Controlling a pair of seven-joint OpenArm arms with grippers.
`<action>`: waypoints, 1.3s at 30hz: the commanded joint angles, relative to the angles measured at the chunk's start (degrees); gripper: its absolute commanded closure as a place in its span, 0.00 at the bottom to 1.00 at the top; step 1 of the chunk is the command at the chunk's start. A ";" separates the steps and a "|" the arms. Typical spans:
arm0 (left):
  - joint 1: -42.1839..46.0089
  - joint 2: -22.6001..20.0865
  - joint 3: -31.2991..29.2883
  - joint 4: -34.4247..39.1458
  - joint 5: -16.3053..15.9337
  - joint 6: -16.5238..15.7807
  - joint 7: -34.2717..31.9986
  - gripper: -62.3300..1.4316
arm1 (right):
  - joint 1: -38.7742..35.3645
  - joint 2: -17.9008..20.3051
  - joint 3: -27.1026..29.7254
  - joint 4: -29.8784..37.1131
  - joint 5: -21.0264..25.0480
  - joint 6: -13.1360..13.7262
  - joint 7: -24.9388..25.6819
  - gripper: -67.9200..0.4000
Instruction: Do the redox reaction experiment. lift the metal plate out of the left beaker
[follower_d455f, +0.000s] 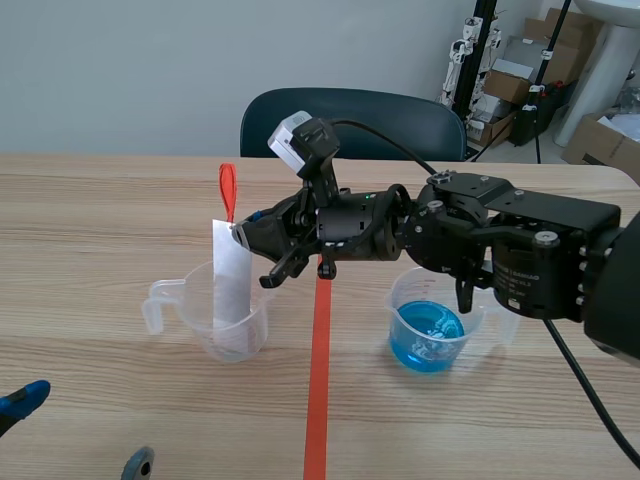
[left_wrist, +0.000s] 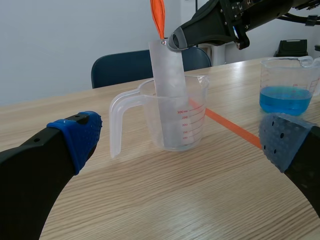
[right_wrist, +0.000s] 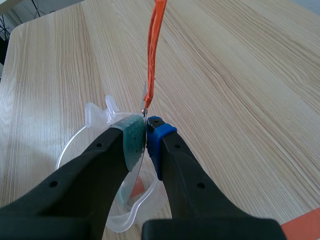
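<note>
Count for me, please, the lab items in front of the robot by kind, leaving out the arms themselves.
Beakers: 2, the clear beaker and the blue-liquid beaker
Metal plate: 1, standing in the clear one
Orange loop: 1, at the plate's top
Total: 4

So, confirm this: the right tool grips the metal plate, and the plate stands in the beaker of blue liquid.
Wrong beaker. The right tool grips the metal plate, but the plate stands in the left beaker, as the scene view shows.
</note>
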 joint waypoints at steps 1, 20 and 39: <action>0.44 -0.20 -0.04 0.20 -0.15 -0.11 -2.62 0.00 | 0.98 -0.13 0.00 0.42 -0.98 1.84 -0.70 0.99; 0.44 -0.20 -0.04 0.20 -0.15 -0.11 -2.62 0.00 | 1.62 0.17 0.00 1.14 -2.29 8.15 -0.74 0.99; 0.44 -0.20 -0.04 0.20 -0.15 -0.11 -2.62 0.00 | 1.90 2.10 0.11 6.14 -2.47 9.14 -0.55 0.99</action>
